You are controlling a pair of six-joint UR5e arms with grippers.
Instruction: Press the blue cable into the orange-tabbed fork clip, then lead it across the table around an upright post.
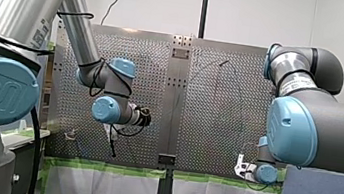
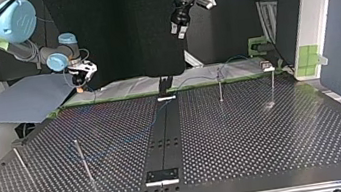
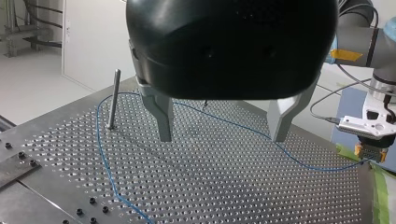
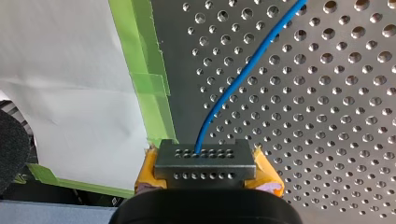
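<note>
Silver perforated metal makes up the table (image 2: 265, 138), split down the middle of the top view by a dark strip (image 2: 164, 137) with small bracket plates on it. Thin upright posts (image 2: 219, 85) stand on both halves. Green tape (image 4: 149, 88) edges the plate, and a white sheet (image 4: 60, 84) lies beyond it. A blue-grey board (image 2: 22, 99) rests at the upper left of the top view, with a black backdrop (image 2: 118, 27) behind the table. The front view shows a white wall (image 1: 172, 1) along its top.

The blue cable (image 4: 247, 70) lies loose across the holes. In the left wrist view it curves close beside one post (image 3: 113, 98), passes under my left gripper (image 3: 222, 139) and runs on to my right gripper (image 3: 371, 151).

My left gripper hangs above the plate with its two metal fingers spread wide and nothing between them. In the top view it sits at the upper centre, well above the table. My right gripper (image 4: 205, 161), with yellow pads, is clamped on the cable's end at the taped edge. The cable leads ahead of its fingers over the plate.
</note>
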